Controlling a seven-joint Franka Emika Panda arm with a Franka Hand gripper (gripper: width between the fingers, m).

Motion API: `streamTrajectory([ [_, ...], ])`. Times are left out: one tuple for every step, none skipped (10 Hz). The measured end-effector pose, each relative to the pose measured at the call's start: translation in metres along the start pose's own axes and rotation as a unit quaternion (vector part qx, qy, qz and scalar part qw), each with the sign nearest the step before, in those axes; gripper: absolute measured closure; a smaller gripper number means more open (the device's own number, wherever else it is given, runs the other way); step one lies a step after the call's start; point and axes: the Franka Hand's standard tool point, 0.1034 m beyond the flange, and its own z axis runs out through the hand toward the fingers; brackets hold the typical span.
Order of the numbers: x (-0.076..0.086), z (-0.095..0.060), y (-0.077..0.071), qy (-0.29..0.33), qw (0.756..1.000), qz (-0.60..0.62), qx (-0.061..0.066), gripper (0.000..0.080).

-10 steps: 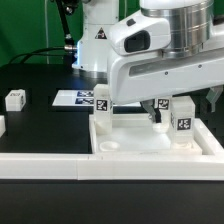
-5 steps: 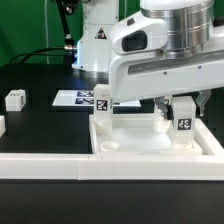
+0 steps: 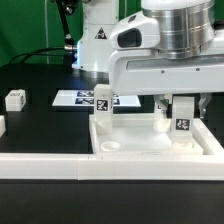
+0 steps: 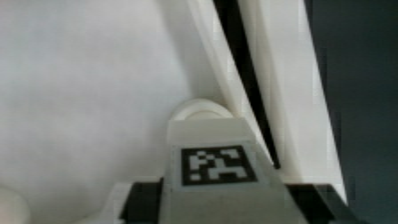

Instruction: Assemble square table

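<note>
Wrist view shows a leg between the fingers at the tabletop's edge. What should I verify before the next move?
1. Grip: the gripper closes on both sides of the held leg: ok.
2. Held leg upright at the near corner of the tabletop, on the exterior view's right: ok.
3. Held leg seated in its socket: base hidden, cannot tell.
4. Second leg upright at the far corner on the exterior view's left: ok.
5. Loose leg on the table, apart from the tabletop and arm: ok.
6. All four legs fitted: not ok, only three are at the tabletop.
</note>
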Motion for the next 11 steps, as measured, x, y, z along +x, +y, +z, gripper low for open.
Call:
streamTrajectory([
  [-0.001,0.001,-0.003,0.003,0.998,0.064,0.002,0.051],
  [-0.002,0.001,-0.006,0.003,0.989,0.147,0.007,0.0509],
  [0.0,0.001,-0.007,0.006,0.982,0.188,0.016,0.0509],
  [0.002,0.001,-0.01,0.01,0.972,0.232,0.024,0.0509],
  [0.002,0.002,-0.014,0.016,0.953,0.3,0.033,0.0509],
  [0.0,0.002,-0.015,0.02,0.937,0.347,0.035,0.0509],
  [-0.002,0.003,-0.018,0.02,0.923,0.382,0.035,0.0509],
  [-0.005,0.005,-0.021,0.019,0.917,0.396,0.034,0.0509],
  [-0.006,0.005,-0.022,0.017,0.906,0.421,0.036,0.0509],
  [-0.006,0.005,-0.023,0.015,0.902,0.43,0.037,0.0509],
  [-0.006,0.005,-0.023,0.015,0.908,0.417,0.037,0.0508],
])
